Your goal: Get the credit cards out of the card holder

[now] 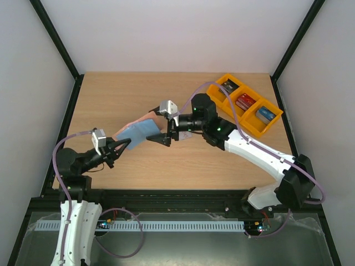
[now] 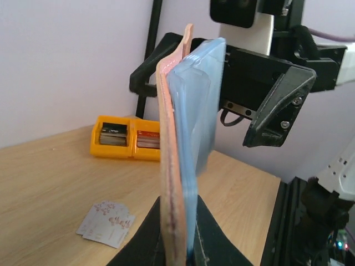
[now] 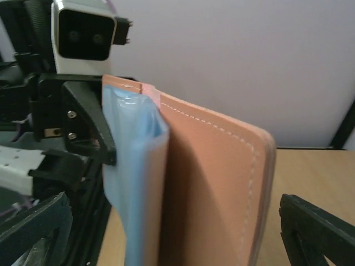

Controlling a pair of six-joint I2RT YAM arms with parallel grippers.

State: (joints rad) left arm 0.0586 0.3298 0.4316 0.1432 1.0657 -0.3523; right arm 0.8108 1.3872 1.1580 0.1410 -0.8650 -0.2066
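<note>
A: Any grip on the card holder (image 1: pixel 138 130)?

B: Yes. Clamped by its near edge in the left gripper (image 1: pixel 120 145), fingers pressed tight on both faces. Held up off the table (image 1: pixel 111 100), tilted away toward the far side.

A: Seen how from the left wrist?

B: Edge-on. Pinkish-tan cover on one side, light blue pocketed lining bulging out on the other.

A: And over at the right gripper (image 1: pixel 157 125)?

B: Spread wide, one finger on either side of the holder's far end. Apart from both faces, going by the right wrist view: tan stitched cover and blue lining standing between the two dark fingertips, with a gap on each side.

A: Where to look for the credit cards (image 2: pixel 105 221)?

B: Down on the table, lying flat, one overlapping the other. Whitish with faint reddish marks on the top one; too little showing of the lower one to tell its face. Just below and beside the raised holder in the left wrist view, touching neither gripper.

A: Anything else around?

B: Orange bins (image 1: pixel 244 105) at the far right corner of the table, holding a dark, a red and a blue box (image 1: pixel 246 101). Well apart from the holder and the cards.
</note>
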